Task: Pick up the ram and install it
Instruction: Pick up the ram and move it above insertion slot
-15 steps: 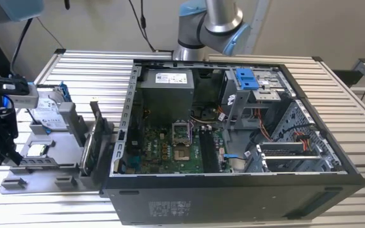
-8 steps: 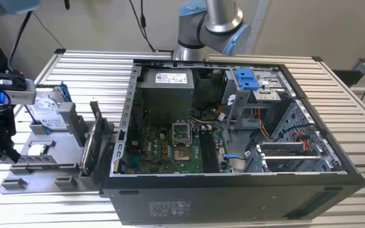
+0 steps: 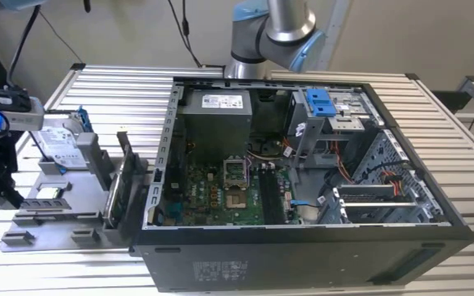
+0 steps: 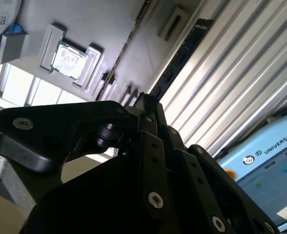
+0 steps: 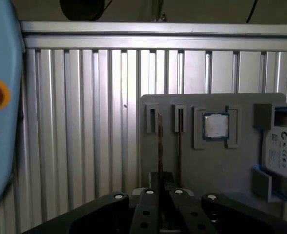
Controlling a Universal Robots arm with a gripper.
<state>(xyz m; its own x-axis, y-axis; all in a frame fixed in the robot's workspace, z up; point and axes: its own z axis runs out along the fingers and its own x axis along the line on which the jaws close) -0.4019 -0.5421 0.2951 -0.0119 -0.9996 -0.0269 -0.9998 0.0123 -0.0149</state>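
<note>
The ram is a long, thin, dark stick. It is held on edge above the grey tray, 1 of 2 sticks side by side. The other stick is just beside it, with a square silver chip next to that. In the second wrist view the ram's flat side looks dark.

My pincer is drawn almost shut on the ram's near end, and the ram is lifted clear of its slot.

The tray lies on the slatted table, to the exterior view's left of the open computer case. My arm rises behind the case's far side.
</note>
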